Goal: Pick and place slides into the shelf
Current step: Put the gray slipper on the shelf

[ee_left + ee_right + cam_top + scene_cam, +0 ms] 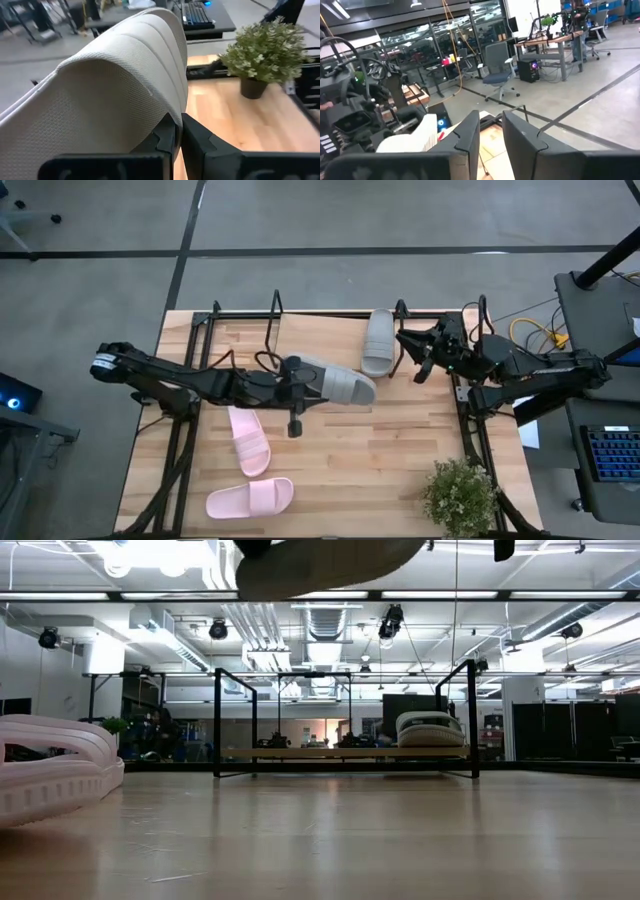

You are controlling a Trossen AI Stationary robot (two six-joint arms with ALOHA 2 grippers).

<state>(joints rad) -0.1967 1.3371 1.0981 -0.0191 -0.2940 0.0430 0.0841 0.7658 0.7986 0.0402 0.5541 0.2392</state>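
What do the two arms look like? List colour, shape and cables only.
Both arms are dark, near-black, jointed in slim segments. The left arm has narrow white bands at its outer end. Thin black cables loop along the right arm. Each hand has two flat, angular black fingers.

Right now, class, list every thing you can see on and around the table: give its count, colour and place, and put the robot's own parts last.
Grey slides: two; one on the shelf, one held above the table's middle.
Pink slides: two; one lying left of centre, one near the front edge.
Shelf: one, light wood with black frame, at the table's back.
Potted plant: one, green, front right corner.
Table: one, light wood.
Left gripper: shut on the lifted grey slide.
Right gripper: by the shelf's right end, holding nothing.
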